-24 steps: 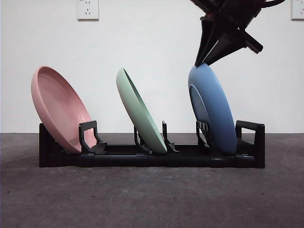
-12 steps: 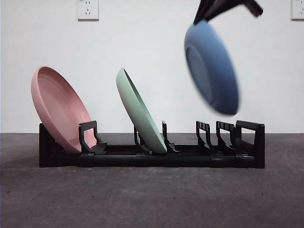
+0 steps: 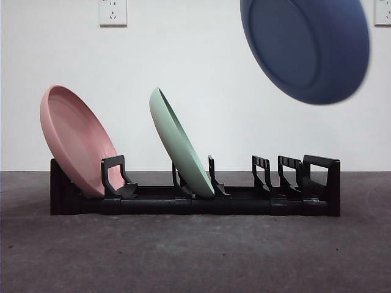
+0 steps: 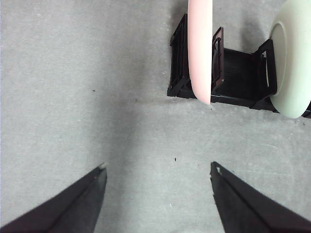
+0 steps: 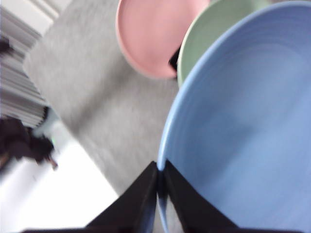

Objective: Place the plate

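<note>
A blue plate (image 3: 305, 46) hangs high in the air at the upper right of the front view, well above the black rack (image 3: 195, 198), its underside turned toward the camera. My right gripper (image 5: 159, 187) is shut on the rim of this blue plate (image 5: 243, 126); the gripper itself is out of the front view. A pink plate (image 3: 76, 140) leans in the rack's left slot and a green plate (image 3: 180, 143) in the middle slot. The right slots (image 3: 278, 174) stand bare. My left gripper (image 4: 158, 170) is open and empty above the table, near the rack's pink end.
The grey table (image 3: 195, 256) runs in front of the rack. A white wall with two sockets (image 3: 113, 12) stands behind. In the left wrist view the pink plate (image 4: 200, 48) and green plate (image 4: 291, 58) show edge-on in the rack (image 4: 238, 73).
The blue plate has been lifted out of the rack's right slot, risen up and to the right, and turned to face the camera. The gripper has left the front view.
</note>
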